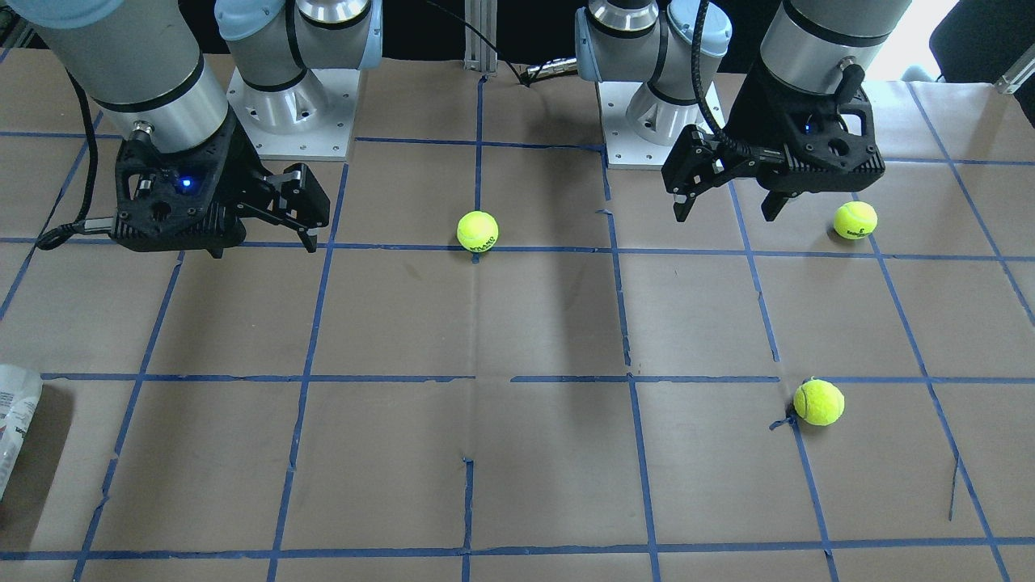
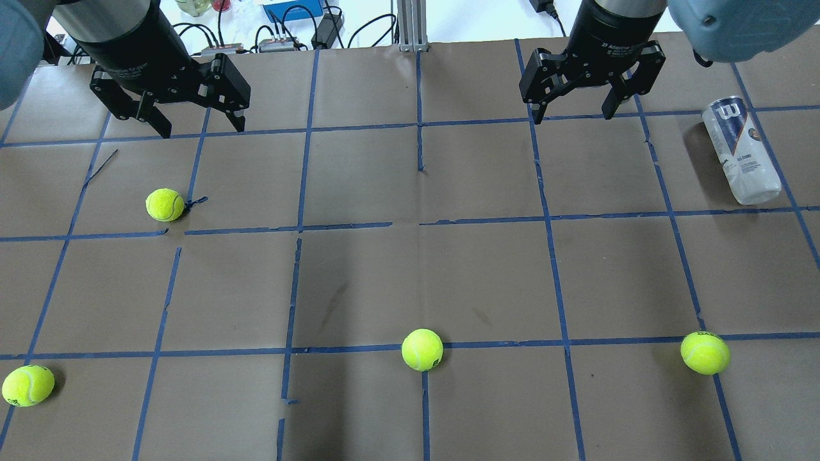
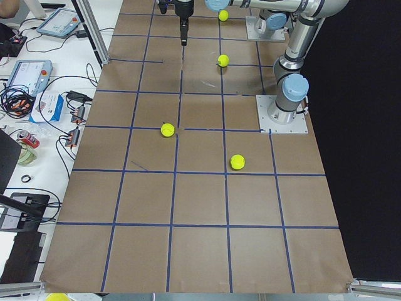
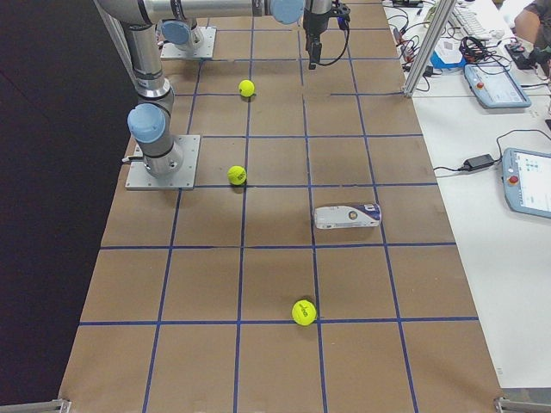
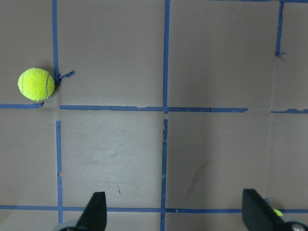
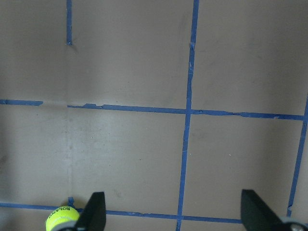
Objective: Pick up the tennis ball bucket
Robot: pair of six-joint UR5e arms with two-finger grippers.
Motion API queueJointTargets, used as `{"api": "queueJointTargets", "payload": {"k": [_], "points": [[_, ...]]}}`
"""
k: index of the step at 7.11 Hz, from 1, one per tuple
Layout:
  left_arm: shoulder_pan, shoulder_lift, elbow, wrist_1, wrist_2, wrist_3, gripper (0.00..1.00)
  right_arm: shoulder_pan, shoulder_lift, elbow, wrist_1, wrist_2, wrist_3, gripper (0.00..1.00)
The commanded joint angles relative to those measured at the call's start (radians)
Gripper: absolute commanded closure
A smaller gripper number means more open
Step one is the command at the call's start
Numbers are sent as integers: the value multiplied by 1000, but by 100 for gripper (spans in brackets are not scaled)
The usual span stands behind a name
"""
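Note:
The tennis ball bucket (image 2: 741, 150) is a clear can with a white and navy label and a "W" logo. It lies on its side at the table's far right. It also shows at the left edge of the front-facing view (image 1: 14, 424) and in the exterior right view (image 4: 347, 216). My right gripper (image 2: 572, 115) is open and empty, above the table, well to the left of the can; it also shows in the front-facing view (image 1: 264, 246). My left gripper (image 2: 200, 128) is open and empty at the far left, also in the front-facing view (image 1: 726, 214).
Several yellow-green tennis balls lie loose on the brown, blue-taped table (image 2: 410, 282): one near the left gripper (image 2: 164, 205), one at the near left (image 2: 28, 385), one in the near middle (image 2: 422, 349), one at the near right (image 2: 705, 352). Cables and devices lie beyond the far edge.

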Motion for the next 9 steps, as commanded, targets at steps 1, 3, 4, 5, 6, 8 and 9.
{"api": "queueJointTargets", "payload": {"k": [1,3,4,5,6,8,9], "points": [[-2,-2,0,0,0,-2,0,2,2,-1,-1,17,-3,0],[-2,-2,0,2,0,-2,0,2,2,-1,-4,22,-1,0],[-1,-2,0,2,0,0,0,-7,4,-1,-7,22,0,0],[-1,-2,-2,2,0,0,0,-8,2,-1,-1,20,-9,0],[-1,-5,0,3,-3,-2,0,-8,-4,-3,11,15,-9,0],[-1,-5,-2,3,-2,-2,0,-8,1,-1,4,6,-12,0],[-1,-5,-2,2,-2,0,0,-14,2,-1,1,3,-14,0]]}}
